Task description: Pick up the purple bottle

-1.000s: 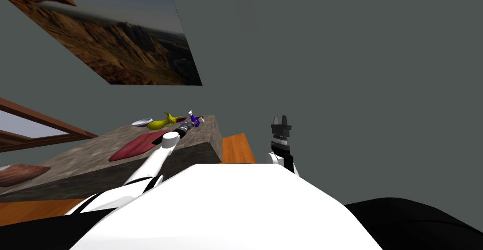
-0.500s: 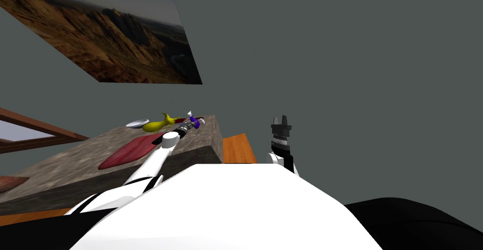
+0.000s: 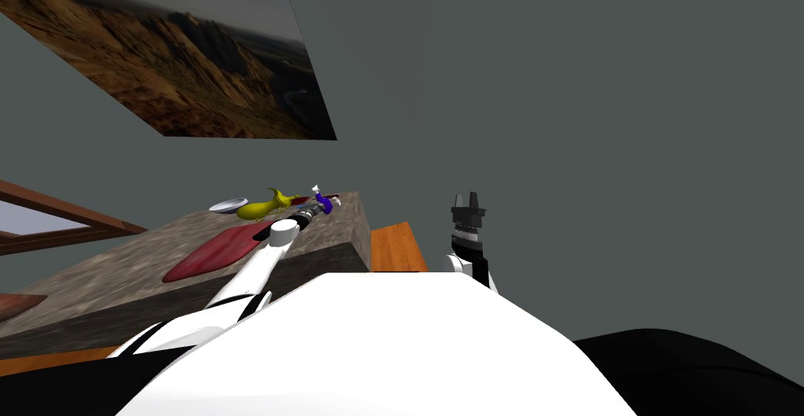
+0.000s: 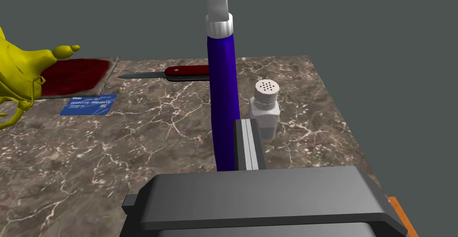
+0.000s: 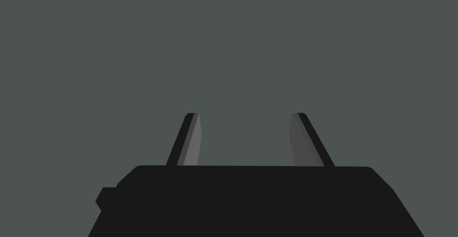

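The purple bottle (image 4: 222, 104) with a white cap stands upright on the marbled stone table (image 4: 134, 127), near its far right corner (image 3: 324, 203). My left gripper (image 4: 247, 121) reaches out over the table (image 3: 318, 209). Its two fingers (image 4: 250, 145) are pressed together, shut, right beside the bottle and against its side; nothing sits between them. The bottle's base is hidden behind the gripper body. My right gripper (image 3: 469, 196) is raised off the table's right side, facing the grey wall, its fingers (image 5: 243, 116) open and empty.
A white shaker (image 4: 265, 109) stands just past the fingers, beside the bottle. Behind lie a red pocket knife (image 4: 185, 72), a blue card (image 4: 88, 104), a red mat (image 4: 71, 75) and a yellow figure (image 4: 18, 73). A white bowl (image 3: 228, 205) sits further left.
My head view shifted slightly a second ago, then held still. The left fingers went from open to shut. Both arms keep their places.
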Robot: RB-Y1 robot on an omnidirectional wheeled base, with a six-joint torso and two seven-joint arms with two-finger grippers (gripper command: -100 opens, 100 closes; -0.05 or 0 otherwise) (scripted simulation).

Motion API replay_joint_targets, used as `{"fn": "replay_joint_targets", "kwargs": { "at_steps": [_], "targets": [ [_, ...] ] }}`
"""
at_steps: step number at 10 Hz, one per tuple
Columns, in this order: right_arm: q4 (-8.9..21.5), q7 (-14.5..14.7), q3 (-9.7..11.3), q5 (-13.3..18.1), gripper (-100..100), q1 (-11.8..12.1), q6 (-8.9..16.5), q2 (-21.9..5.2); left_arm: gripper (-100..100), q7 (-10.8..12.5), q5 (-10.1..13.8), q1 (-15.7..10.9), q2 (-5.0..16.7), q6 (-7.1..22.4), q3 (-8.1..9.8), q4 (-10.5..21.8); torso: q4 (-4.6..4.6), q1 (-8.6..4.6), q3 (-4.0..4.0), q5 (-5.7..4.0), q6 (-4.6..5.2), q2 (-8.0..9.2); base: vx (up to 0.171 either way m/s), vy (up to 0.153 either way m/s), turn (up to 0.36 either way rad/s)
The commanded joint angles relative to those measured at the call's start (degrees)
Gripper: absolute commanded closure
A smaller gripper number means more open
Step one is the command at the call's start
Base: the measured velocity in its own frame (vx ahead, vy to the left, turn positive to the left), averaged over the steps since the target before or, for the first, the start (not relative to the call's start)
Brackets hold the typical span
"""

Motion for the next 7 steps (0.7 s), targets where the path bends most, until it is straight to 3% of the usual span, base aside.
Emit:
{"fn": "replay_joint_targets", "kwargs": {
  "at_steps": [1, 2, 6, 7],
  "targets": [
    [0.0, 0.0, 0.0, 0.0, 0, 0.0, 0.0, 0.0, 0, 0.0, 0.0, 0.0, 0.0, 0.0, 0.0, 0.0, 0.0, 0.0, 0.0, 0.0, 0.0, 0.0, 0.0, 0.0, 0.0],
    [0.0, 0.0, 0.0, 0.0, 0, 0.0, 0.0, 0.0, -100, 0.54, -0.51, 0.46, 0.83, 1.12, -0.14, 1.64, 0.0, 0.0, 0.0, 0.0, 0.0, 0.0, 0.06, 0.007, 0.008],
    [0.0, 0.0, 0.0, 0.0, 0, 0.01, 0.0, 0.0, -100, 0.67, -0.31, 0.79, 1.4, 2.04, -0.01, 3.05, -0.09, 0.02, -0.23, 0.01, 0.01, -0.39, 0.085, 0.002, 0.008],
    [0.0, 0.0, 0.0, 0.0, 0, 0.01, 0.0, 0.0, 0, 0.05, -0.08, 0.76, 1.38, 2.26, 0.08, 3.24, -0.06, 0.01, -0.14, 0.01, 0.01, -0.23, 0.008, 0.0, -0.001]
  ]
}}
